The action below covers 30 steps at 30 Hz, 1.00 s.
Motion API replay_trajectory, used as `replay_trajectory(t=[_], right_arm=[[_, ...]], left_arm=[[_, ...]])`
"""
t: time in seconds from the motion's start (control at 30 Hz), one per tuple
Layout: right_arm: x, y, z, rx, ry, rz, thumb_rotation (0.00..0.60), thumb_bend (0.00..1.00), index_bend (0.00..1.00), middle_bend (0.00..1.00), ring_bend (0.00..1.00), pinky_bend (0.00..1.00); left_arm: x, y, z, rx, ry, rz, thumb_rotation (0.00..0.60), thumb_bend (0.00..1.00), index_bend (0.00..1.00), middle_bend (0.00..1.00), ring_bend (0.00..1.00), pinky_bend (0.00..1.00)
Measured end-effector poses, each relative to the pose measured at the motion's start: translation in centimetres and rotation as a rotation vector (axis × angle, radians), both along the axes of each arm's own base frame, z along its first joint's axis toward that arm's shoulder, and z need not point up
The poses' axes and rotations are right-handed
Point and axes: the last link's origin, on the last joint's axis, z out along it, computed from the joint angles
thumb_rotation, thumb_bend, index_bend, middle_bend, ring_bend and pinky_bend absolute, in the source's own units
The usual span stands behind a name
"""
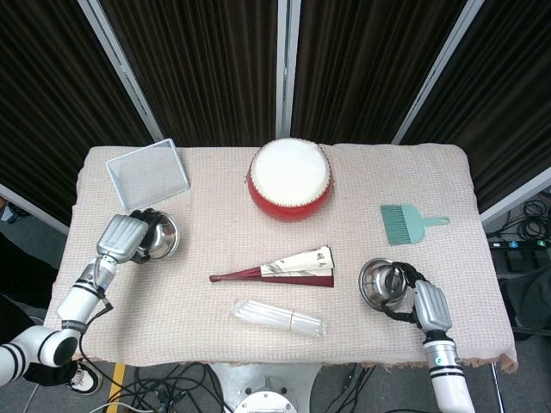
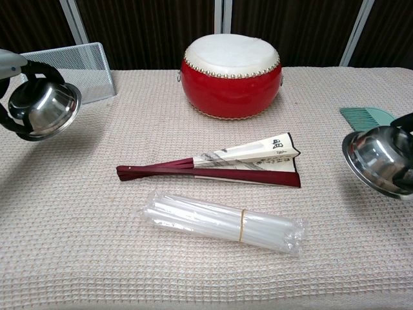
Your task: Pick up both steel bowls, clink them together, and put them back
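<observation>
Dark pleated curtains [image 1: 207, 69] hang all across the back, split by pale metal uprights [image 1: 282, 64] that run straight up the middle and slant out at both sides. In front stands the table [image 1: 482, 198], covered edge to edge in a beige waffle-weave cloth [image 2: 97, 258]. Grey floor [image 1: 26, 237] shows at the left, and a tangle of black cables [image 1: 185, 387] lies below the front edge, more [image 1: 525, 241] at the right. The light is even and bright.

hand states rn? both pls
Left hand: holding the left steel bowl.
Right hand: holding the right steel bowl.
</observation>
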Motion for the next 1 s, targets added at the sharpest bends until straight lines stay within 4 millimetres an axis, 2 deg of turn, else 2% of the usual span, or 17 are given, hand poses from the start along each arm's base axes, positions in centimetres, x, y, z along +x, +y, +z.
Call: replay_trajectory(t=[0.13,0.2,0.27,0.33,0.47,0.5,0.57,0.77,1.0], right_arm=[[-0.2,-0.1,0.0,0.01,0.02,-0.031,0.6,0.22,0.41,0.35,0.26,0.29],[-0.3,-0.1,0.1,0.009,0.02,-0.042,0.6,0.22,0.4,0.34,0.25,0.29],[-0.5,-0.1,0.3,0.007,0.023,-0.049,0.6,0.22,0.38,0.33,0.24,0.29],[-0.6,-0.1,0.3,0.012,0.024,-0.052,0.6,0.19,0.3,0.28,0.19,0.25],[-0.8,-0.1,0.3,0.048,0.028,-0.045,0.6,0.08,0.04,0.04,0.01,0.03],[-0.8,-0.1,0.4,0.057,0.034,-0.041,0.6,0.05,0.0,0.0,0.0,0.0],[-0.9,-0.2,0.4,0.053,0.038,-0.036,0.6,0.02,0.0,0.0,0.0,0.0],[-0.9,-0.4,1.1,-0.015,0.056,-0.016,0.6,0.02,0.0,0.0,0.0,0.0],[-1.0,0.3,1.4,-0.044,0.028,0.016,0.6,0.02,0.0,0.0,0.0,0.0]], left_arm=[[0.1,0.7,-1.1,-0.044,0.077,0.005,0.6,0.19,0.35,0.37,0.34,0.52],[0.0,0.9,-1.7,-0.066,0.109,0.016,0.6,0.18,0.27,0.33,0.28,0.43],[-0.2,1.0,-2.0,-0.082,0.133,0.03,0.6,0.16,0.16,0.28,0.2,0.29],[-0.4,1.1,-2.4,-0.1,0.155,0.046,0.6,0.15,0.08,0.22,0.12,0.18],[-0.5,1.2,-2.8,-0.105,0.141,0.066,0.6,0.09,0.01,0.03,0.01,0.07],[-0.4,1.2,-2.8,-0.098,0.127,0.068,0.6,0.06,0.0,0.0,0.0,0.06],[-0.3,1.3,-2.6,-0.081,0.105,0.067,0.6,0.05,0.0,0.0,0.0,0.05],[0.1,0.8,-1.3,-0.022,0.049,0.047,0.6,0.04,0.0,0.0,0.0,0.04],[-0.2,-1.9,0.9,0.059,-0.028,0.078,0.6,0.04,0.0,0.0,0.0,0.05]])
